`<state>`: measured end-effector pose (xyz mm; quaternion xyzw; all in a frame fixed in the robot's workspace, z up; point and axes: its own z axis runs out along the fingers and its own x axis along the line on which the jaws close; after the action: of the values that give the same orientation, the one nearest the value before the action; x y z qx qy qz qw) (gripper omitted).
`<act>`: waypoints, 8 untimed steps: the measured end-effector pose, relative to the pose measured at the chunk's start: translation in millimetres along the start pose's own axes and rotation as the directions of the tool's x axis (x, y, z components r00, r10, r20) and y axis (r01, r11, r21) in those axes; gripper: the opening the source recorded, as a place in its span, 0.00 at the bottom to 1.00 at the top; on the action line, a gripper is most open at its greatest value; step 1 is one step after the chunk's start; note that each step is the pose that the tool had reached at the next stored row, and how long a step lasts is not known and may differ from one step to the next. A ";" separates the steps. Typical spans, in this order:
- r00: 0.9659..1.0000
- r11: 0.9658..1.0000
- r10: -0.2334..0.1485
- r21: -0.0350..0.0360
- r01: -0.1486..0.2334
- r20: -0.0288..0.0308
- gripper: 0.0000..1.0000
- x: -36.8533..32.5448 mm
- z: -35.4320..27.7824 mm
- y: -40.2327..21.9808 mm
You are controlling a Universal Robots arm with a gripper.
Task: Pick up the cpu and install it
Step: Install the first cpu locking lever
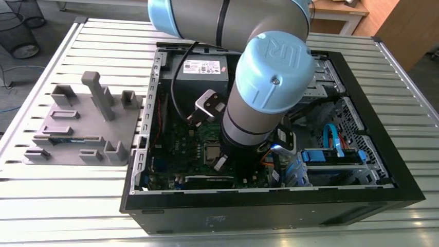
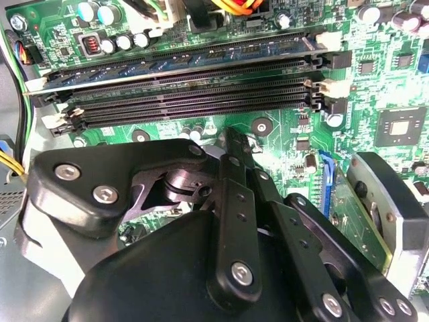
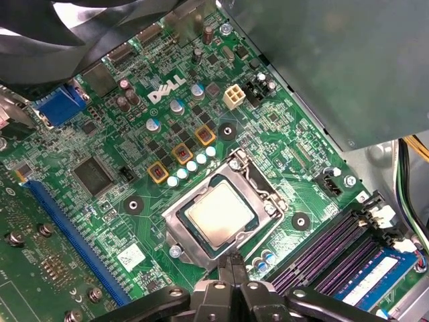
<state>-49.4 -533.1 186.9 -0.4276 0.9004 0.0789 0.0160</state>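
The cpu (image 3: 220, 213), a small silver square chip, lies flat inside the silver-framed socket (image 3: 265, 191) on the green motherboard. In the exterior view it is a pale square (image 1: 214, 152) beside the arm's wrist. My gripper (image 3: 234, 263) hovers just off one edge of the socket, apart from the chip. Its black fingers are shut together with nothing between them. In the second wrist view the gripper (image 2: 231, 137) tapers to a point over the board, near the memory slots (image 2: 188, 94).
The open black computer case (image 1: 274, 206) surrounds the arm on all sides. A grey tray (image 1: 82, 128) with a green memory stick (image 1: 69, 140) sits at the exterior view's left. A long blue slot (image 3: 74, 235) and purple memory slots (image 3: 335, 248) flank the socket.
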 end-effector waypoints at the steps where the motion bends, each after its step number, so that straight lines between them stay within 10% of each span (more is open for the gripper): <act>1: 1.000 1.000 0.000 0.000 0.000 0.000 0.11 0.0 -0.2 0.0; 8: 1.000 1.000 0.000 0.000 0.000 0.000 0.11 -1.2 -12.0 1.5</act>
<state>-49.3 -533.1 199.0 -0.4276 0.9004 0.0788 0.0161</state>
